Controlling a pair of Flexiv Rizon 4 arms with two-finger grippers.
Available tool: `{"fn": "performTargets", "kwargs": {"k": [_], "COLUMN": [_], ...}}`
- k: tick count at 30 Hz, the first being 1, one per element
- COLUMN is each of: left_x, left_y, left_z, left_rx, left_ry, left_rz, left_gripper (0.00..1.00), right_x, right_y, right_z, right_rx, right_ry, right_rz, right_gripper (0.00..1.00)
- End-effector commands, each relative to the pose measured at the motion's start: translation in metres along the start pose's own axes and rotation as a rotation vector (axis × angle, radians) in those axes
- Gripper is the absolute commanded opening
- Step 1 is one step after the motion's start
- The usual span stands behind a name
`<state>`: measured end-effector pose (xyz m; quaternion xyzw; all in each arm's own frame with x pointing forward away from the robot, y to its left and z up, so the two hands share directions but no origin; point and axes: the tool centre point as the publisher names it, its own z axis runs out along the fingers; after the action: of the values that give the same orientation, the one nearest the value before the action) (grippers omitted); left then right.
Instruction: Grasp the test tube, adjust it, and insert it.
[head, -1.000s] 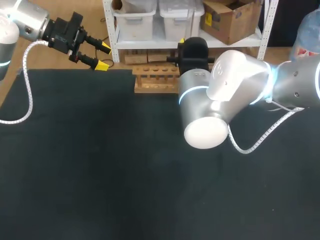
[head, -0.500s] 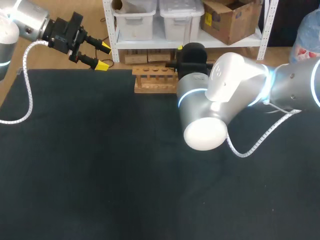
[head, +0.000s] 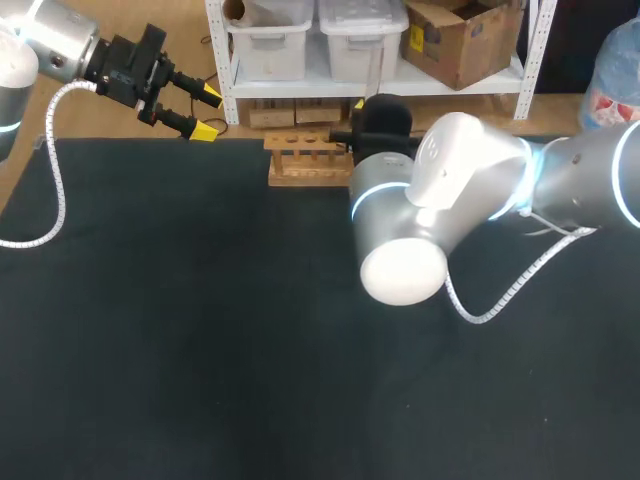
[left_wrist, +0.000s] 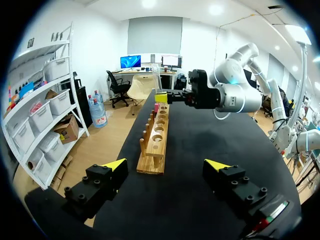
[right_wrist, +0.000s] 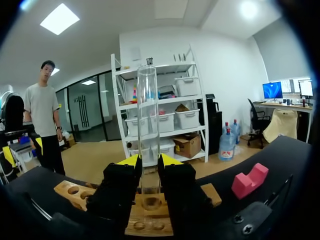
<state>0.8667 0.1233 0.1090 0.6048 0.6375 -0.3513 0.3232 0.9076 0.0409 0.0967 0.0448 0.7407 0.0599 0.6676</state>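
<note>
Overhead, the right gripper (head: 372, 108) sat at the far edge of the black table (head: 200, 350), directly above the right end of the wooden rack (head: 305, 160). In the right wrist view its yellow-tipped fingers (right_wrist: 129, 161) stood narrow, pressed on the test tube (right_wrist: 148, 130) from both sides. The tube was clear and upright, and most of its length rose above the fingertips. Its lower end pointed down at a hole in the rack (right_wrist: 150, 210) below. Whether the end had entered the hole could not be told. A pink block (right_wrist: 250, 179) lay on the table just beyond the end of the rack.

The left gripper (head: 207, 114) hung over the far left corner of the table, well apart from the rack. Its fingers were spread wide with nothing between them. From the left wrist view the rack (left_wrist: 156, 145) ran lengthwise ahead of the left gripper (left_wrist: 166, 165), its row of round holes facing up. The right gripper (left_wrist: 165, 96) showed over the far end of the rack.
</note>
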Motion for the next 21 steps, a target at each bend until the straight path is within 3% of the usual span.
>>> {"fn": "performTargets", "kwargs": {"k": [1, 21], "left_x": [0.000, 0.000], "left_y": [0.009, 0.009], "left_z": [0.000, 0.000], "left_rx": [0.122, 0.122], "left_ry": [0.002, 0.002], "left_rz": [0.000, 0.000], "left_gripper": [1.00, 1.00], "right_x": [0.006, 0.019], "right_y": [0.001, -0.003], "right_z": [-0.001, 0.002], "right_rx": [0.000, -0.016], "right_ry": [-0.002, -0.001], "right_rz": [0.007, -0.013], "right_gripper": [0.00, 0.00]}}
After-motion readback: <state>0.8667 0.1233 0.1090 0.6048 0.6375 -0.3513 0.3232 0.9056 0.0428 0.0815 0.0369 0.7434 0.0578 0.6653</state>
